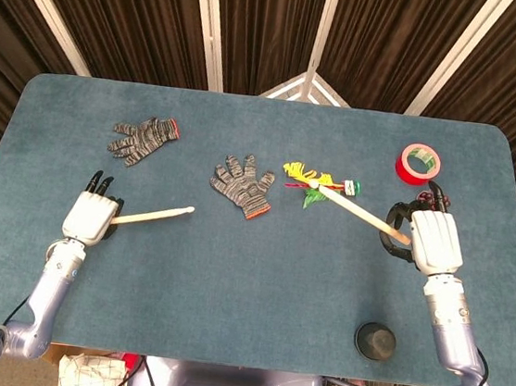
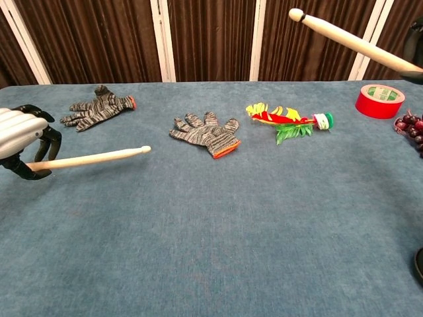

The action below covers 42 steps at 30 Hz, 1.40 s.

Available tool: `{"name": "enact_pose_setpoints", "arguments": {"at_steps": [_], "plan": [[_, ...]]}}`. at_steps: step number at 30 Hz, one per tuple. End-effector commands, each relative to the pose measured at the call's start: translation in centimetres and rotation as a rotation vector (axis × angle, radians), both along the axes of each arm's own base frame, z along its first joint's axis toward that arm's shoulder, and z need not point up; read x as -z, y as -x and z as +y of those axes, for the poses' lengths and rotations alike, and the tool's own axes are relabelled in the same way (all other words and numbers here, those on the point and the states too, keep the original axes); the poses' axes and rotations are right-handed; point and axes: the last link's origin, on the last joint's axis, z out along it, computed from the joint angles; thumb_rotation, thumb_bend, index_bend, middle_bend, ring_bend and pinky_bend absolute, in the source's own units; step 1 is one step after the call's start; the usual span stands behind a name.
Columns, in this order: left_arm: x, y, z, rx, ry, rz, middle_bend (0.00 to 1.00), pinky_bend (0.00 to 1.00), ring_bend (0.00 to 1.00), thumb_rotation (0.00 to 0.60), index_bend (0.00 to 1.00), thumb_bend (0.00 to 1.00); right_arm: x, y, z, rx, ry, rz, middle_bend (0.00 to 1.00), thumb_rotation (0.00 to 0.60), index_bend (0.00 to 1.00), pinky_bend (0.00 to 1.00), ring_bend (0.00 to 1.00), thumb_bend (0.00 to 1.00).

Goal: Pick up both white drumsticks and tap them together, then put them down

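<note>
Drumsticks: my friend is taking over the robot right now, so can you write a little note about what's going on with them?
Left hand: holds the left drumstick by its butt, tip pointing toward the table's middle, lifted off the table.
Right hand: holds the right drumstick raised, tip pointing in over the feather toy.
Done: both sticks picked up.
Left: the tips are far apart and not touching. Bring them together, tap, then lay both down.
</note>
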Motion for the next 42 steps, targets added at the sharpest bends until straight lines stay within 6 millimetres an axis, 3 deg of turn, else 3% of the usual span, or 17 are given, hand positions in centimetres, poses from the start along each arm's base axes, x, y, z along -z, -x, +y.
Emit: {"name": "enact_pose_setpoints", "arguments": {"at_steps": [1,12,19,30,42], "plan": [[0.0,0.0,0.0,0.002,-0.001,-0.003,0.61,0.00,0.12,0.600,0.61,0.47,0.0,0.0,0.0,0.002,-0.001,0.001,0.62,0.600,0.69,0.01,0.41,0.38],[-0.6,-1.5,0.0,0.114,-0.030,-0.066,0.61,0.00,0.12,0.600,0.61,0.47,-0.1,0.0,-0.1,0.002,0.005,-0.006,0.62,0.600,0.69,0.01,0.41,0.38],[-1.4,-3.7,0.2,0.213,-0.056,-0.136,0.61,0.00,0.12,0.600,0.62,0.47,-0.3,0.0,-0.4,0.011,-0.004,-0.028,0.62,0.600,0.69,0.01,0.41,0.38],[-2.8,-7.4,0.9,0.331,-0.103,-0.284,0.62,0.00,0.12,0.600,0.62,0.47,-0.4,-0.2,-2.9,0.058,-0.047,-0.104,0.62,0.600,0.69,0.01,0.41,0.38],[-2.2,-9.3,1.2,0.378,-0.100,-0.318,0.62,0.00,0.12,0.600,0.62,0.47,1.4,-4.8,-7.1,-0.013,-0.088,-0.142,0.62,0.600,0.69,0.01,0.41,0.38]]}}
